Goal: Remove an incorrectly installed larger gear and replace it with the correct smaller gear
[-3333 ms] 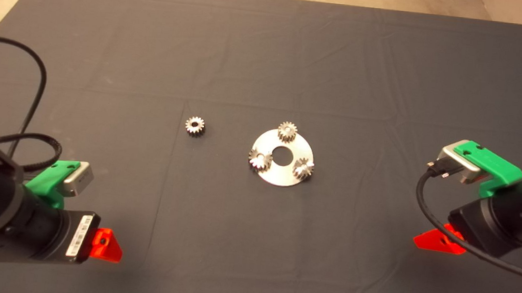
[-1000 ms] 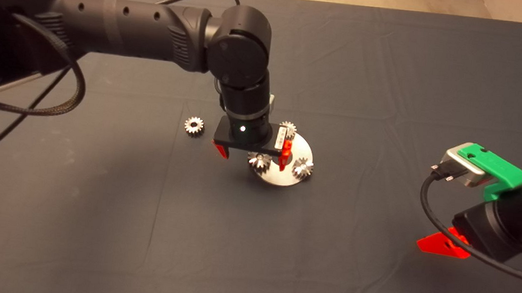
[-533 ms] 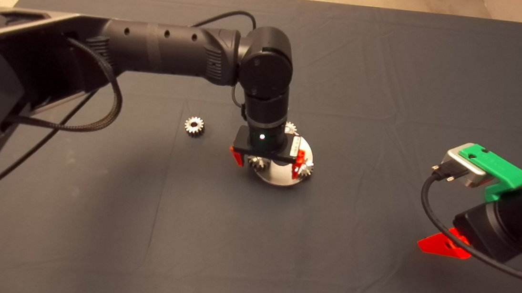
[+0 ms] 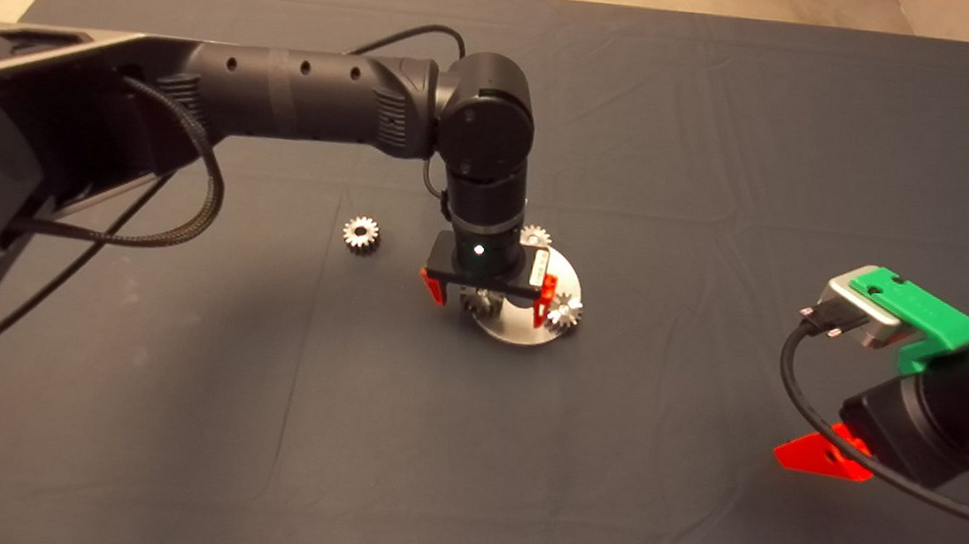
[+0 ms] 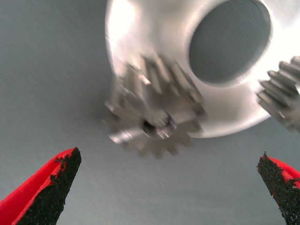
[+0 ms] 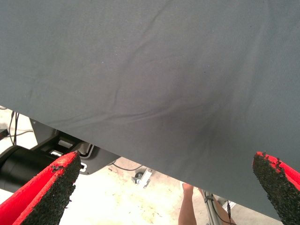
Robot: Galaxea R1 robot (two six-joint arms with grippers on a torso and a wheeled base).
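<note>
The dark mat (image 4: 727, 153) carries a round silver plate (image 4: 569, 276) and a loose smaller gear (image 4: 360, 233).

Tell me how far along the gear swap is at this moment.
Nothing is swapped yet. The larger gear sits on the round plate, beside two other gears. The left gripper hangs open around it, not gripping. The smaller gear lies loose on the mat. The right gripper waits at the mat's right side. Removal and replacement both remain.

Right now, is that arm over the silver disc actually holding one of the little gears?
No. The left gripper hangs open over the larger gear, its fingers wide apart and touching nothing. The right gripper is open too, parked aside.
</note>
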